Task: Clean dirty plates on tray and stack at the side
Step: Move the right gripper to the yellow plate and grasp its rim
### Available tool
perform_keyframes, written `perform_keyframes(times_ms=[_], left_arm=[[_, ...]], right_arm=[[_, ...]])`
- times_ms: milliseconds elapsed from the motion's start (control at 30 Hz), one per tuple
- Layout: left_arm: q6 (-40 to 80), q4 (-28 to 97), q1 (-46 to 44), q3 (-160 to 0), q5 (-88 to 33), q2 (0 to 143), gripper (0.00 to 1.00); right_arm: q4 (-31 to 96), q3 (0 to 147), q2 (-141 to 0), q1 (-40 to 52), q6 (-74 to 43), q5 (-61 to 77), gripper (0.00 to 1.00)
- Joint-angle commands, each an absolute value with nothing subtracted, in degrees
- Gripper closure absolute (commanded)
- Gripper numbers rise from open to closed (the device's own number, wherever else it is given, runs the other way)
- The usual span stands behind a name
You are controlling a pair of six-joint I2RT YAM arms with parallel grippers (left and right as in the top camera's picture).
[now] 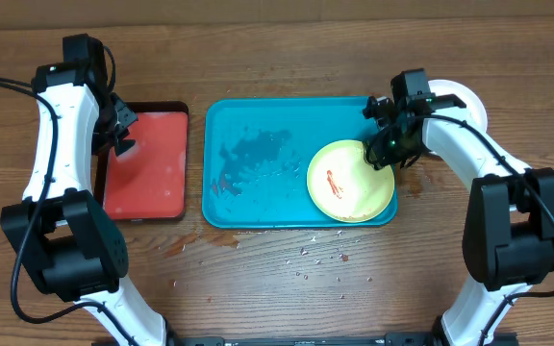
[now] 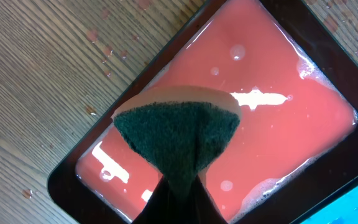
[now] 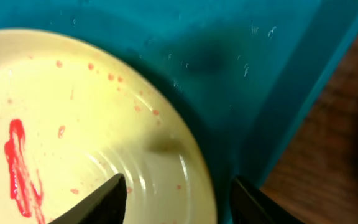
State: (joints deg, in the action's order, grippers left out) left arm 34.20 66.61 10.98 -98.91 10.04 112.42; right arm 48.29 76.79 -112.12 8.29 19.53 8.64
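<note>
The yellow-green plate (image 1: pixel 350 180) with a red sauce smear lies at the right end of the teal tray (image 1: pixel 258 154). My right gripper (image 1: pixel 385 146) is open over the plate's far right rim. In the right wrist view its fingers (image 3: pixel 179 198) straddle the rim of the plate (image 3: pixel 73 124), one over the plate, one over the tray (image 3: pixel 260 74). A white plate (image 1: pixel 460 99) lies right of the tray, partly under the right arm. The light blue plate is not visible. My left gripper (image 1: pixel 121 130) is shut on a dark green sponge (image 2: pixel 179 134) above the red tray.
A smaller dark-rimmed red tray (image 1: pixel 144 161) left of the teal tray holds soapy pinkish liquid (image 2: pixel 278 68). Water is pooled in the teal tray's left half (image 1: pixel 253 159). Droplets dot the wooden table (image 1: pixel 306 259) in front of the tray.
</note>
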Motion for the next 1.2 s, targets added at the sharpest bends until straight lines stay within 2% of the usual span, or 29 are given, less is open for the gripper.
perform_keyframes(times_ms=[0, 167, 233, 367, 500, 567, 633, 767, 1033, 1067, 1167], left_arm=[[34.7, 66.46, 10.85, -98.65, 10.02, 112.51, 0.95], [34.7, 66.22, 10.85, -98.67, 10.0, 112.51, 0.96], [34.7, 66.17, 10.85, -98.65, 9.98, 112.51, 0.96], [34.7, 66.13, 10.85, -98.65, 8.84, 112.51, 0.96], [30.06, 64.86, 10.37, -98.65, 4.78, 112.51, 0.96], [27.42, 64.38, 9.85, -98.65, 3.66, 112.51, 0.96], [25.58, 64.42, 9.17, -98.67, 3.36, 112.51, 0.96], [25.5, 63.99, 9.04, -98.65, 3.31, 112.51, 0.96], [25.5, 62.72, 7.81, -98.65, 2.68, 112.51, 0.96], [25.47, 62.74, 7.62, -98.67, 2.66, 112.51, 0.96], [23.62, 62.7, 7.01, -98.65, 1.58, 112.51, 0.96]], right_arm=[[48.07, 75.72, -113.6, 8.25, 21.26, 10.44, 0.49], [48.1, 75.7, -114.85, 8.25, 20.99, 13.58, 0.64], [47.9, 75.72, -114.85, 8.36, 20.53, 15.73, 0.67], [43.97, 75.72, -114.85, 10.04, 12.75, 19.55, 0.77], [35.2, 75.72, -114.85, 14.04, 5.56, 24.49, 0.69], [31.86, 75.72, -114.85, 16.01, 2.63, 23.79, 0.55], [32.91, 75.72, -114.85, 18.33, 1.41, 12.36, 0.53], [38.33, 75.72, -114.85, 18.2, 1.52, 3.99, 0.51], [44.05, 75.7, -114.85, 17.39, 3.42, 5.37, 0.52], [44.29, 75.7, -114.85, 17.52, 3.4, 6.76, 0.53], [44.27, 75.7, -114.89, 17.74, 2.94, 11.11, 0.68]])
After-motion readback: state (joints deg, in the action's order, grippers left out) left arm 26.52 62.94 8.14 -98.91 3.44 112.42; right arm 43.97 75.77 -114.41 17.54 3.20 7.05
